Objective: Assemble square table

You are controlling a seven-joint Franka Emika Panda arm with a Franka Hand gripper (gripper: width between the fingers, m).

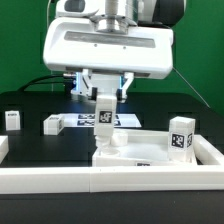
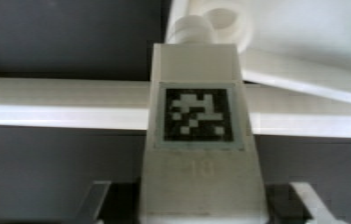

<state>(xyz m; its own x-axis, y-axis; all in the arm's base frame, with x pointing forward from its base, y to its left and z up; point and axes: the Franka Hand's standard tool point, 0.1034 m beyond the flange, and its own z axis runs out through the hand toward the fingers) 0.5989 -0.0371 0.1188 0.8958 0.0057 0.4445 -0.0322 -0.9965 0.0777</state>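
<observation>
My gripper (image 1: 106, 98) hangs over the middle of the scene, shut on a white tagged leg (image 1: 103, 122) that it holds upright. The leg's lower end meets the white square table slab (image 1: 150, 156) near the slab's corner on the exterior view's left. In the wrist view the leg (image 2: 198, 110) fills the middle between my fingers (image 2: 104, 203), and my gripper (image 2: 198, 208) grips its near end. The white front rail runs across behind it. Whether the leg's far tip sits in a hole is hidden.
Two loose tagged legs (image 1: 13, 120) (image 1: 53, 124) lie on the black surface at the exterior view's left. A tagged white piece (image 1: 180, 134) stands at the slab's right end. The marker board (image 1: 130, 119) lies behind the held leg. A long white rail (image 1: 60, 181) borders the front.
</observation>
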